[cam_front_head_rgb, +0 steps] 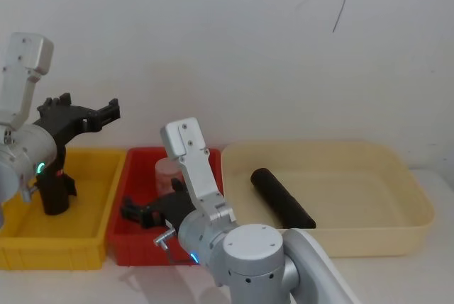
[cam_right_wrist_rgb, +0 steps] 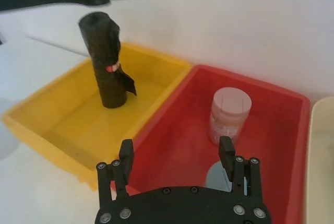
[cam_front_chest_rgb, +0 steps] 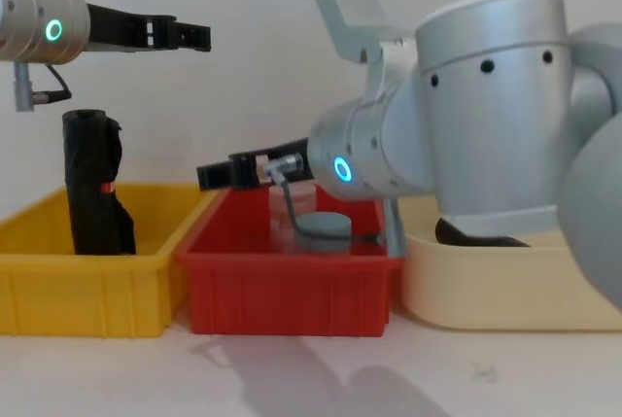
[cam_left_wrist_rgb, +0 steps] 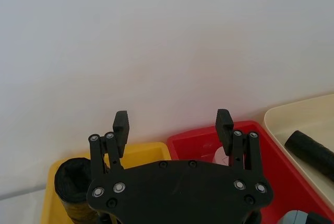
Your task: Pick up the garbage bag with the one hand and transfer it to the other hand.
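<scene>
Chest view puts the left end effector [cam_front_chest_rgb: 190,36] high over the yellow bin [cam_front_chest_rgb: 87,286], on the green-ringed arm, fingers spread wide with nothing between them. The left wrist view confirms the open gap, with the bag [cam_left_wrist_rgb: 73,179] below and off to one side of the fingers [cam_left_wrist_rgb: 120,125] rather than between them. The right end effector [cam_front_chest_rgb: 209,176], on the blue-ringed arm, hangs low over the red bin [cam_front_chest_rgb: 292,291], also open and empty; its wrist view shows a jar [cam_right_wrist_rgb: 229,114] standing ahead of it in that bin.

The bag stands upright near the middle of the yellow bin, its long axis vertical, a small red band around its middle. A second black roll [cam_front_head_rgb: 281,198] lies on its side in the cream tray [cam_front_head_rgb: 418,212], running diagonally.

The pick has not yet been made. To do it well, I would bring the left end effector down and across until the roll sits centred between the fingers, closing above the red band so the lower part stays free for the right end effector to take. A high grip on crinkled plastic may slip, so squeeze firmly and lift straight up clear of the bin wall.
</scene>
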